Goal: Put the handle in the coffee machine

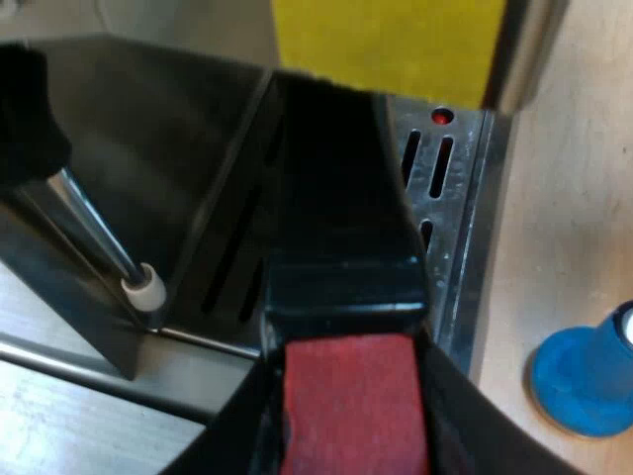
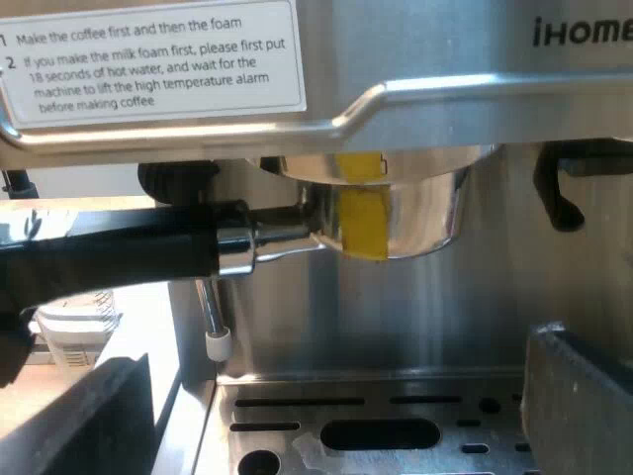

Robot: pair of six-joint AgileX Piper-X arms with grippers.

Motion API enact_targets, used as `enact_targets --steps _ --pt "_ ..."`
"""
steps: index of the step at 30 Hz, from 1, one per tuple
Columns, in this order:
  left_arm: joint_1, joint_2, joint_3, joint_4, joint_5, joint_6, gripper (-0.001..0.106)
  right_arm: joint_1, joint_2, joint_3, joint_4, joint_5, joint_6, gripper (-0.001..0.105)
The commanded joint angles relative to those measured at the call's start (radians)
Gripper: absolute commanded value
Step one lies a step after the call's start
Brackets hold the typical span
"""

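The metal holder [image 2: 391, 213], marked with a yellow patch, sits up in the espresso machine's [image 2: 415, 59] front under the brew head. Its dark handle [image 2: 119, 257] sticks out sideways past the steam wand [image 2: 210, 317]. In the left wrist view the handle [image 1: 341, 198] runs away from me toward the yellow patch [image 1: 386, 45], and its red end [image 1: 354, 406] lies between my left gripper's black fingers [image 1: 229, 430], which are shut on it. My right gripper [image 2: 336, 396] hangs open over the drip tray [image 2: 396, 421], below the holder, with nothing between its fingers.
A blue tamper [image 1: 584, 381] stands on the light tabletop beside the slotted drip tray [image 1: 460, 208]. The wand's white tip [image 1: 146, 289] hangs close to the handle. A clear ribbed container [image 2: 69, 327] stands beyond the machine's side.
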Motion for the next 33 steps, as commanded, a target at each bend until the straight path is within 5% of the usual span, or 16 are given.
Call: enact_targets --steps 1,15,24,33 --pt "-0.008 -0.023 -0.021 -0.028 0.168 -0.015 0.001 -0.007 -0.003 -0.002 -0.008 0.005 -0.01 0.077" --pt "-0.002 -0.023 -0.051 -0.007 0.151 -0.022 0.001 -0.007 -0.003 -0.002 -0.006 0.005 -0.01 0.077" --pt "0.1 -0.023 -0.076 0.042 0.27 -0.032 0.001 -0.037 -0.003 -0.002 -0.006 0.005 -0.01 0.077" --pt "0.102 -0.023 -0.076 0.042 0.259 -0.012 0.001 -0.053 -0.003 -0.002 -0.006 0.005 -0.01 0.077"
